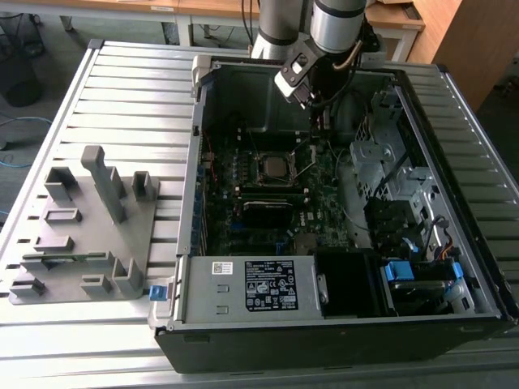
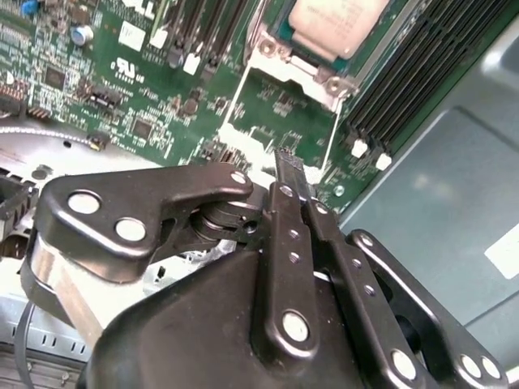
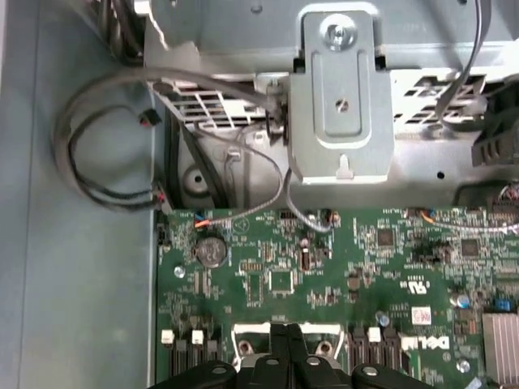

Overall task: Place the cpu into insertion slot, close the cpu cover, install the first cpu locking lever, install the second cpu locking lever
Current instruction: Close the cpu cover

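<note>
Jaws pinched together hang between cpu (image 2: 334, 23) and metal cage (image 3: 340, 89), cables (image 3: 105, 138) nearby.

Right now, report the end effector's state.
End effector: closed, over the motherboard near the cpu; whether it pinches a locking lever cannot be told.

The cpu (image 2: 336, 20) is topped with matt silver-grey metal; the tool (image 2: 290, 172) is finished in smooth, semi-gloss black — the table (image 1: 130, 89) in ribbed bare metal.
</note>
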{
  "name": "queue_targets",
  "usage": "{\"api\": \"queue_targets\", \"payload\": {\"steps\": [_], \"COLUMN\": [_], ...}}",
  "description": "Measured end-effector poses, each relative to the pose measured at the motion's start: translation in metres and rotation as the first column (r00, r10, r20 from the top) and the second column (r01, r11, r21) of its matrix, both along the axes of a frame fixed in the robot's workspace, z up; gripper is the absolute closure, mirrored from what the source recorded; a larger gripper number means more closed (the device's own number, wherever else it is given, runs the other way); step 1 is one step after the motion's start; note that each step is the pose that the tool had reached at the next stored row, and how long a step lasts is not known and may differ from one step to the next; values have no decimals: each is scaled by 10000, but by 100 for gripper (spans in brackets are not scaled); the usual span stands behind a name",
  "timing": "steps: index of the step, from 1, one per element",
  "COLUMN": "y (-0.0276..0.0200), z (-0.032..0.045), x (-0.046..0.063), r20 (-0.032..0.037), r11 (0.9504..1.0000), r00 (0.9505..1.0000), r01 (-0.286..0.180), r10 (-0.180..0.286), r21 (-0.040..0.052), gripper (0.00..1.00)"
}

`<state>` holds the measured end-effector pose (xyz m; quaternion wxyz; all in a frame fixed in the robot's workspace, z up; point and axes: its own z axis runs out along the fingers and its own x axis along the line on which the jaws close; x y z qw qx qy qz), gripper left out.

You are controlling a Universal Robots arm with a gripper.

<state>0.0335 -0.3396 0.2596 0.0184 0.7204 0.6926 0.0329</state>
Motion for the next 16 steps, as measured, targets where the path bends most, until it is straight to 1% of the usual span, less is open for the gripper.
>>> {"api": "queue_targets", "payload": {"steps": [11,14,16], "y": [0,0,0], "z": [0,-5,-24], "x": [214,244,249], "r20": [0,0,0], "r11": [10000,10000,10000], "r00": [10000,10000,10000], "r01": [-1,0,0], "r10": [1,0,0], "r21": [0,1,0], "gripper": [89,89,89]}}
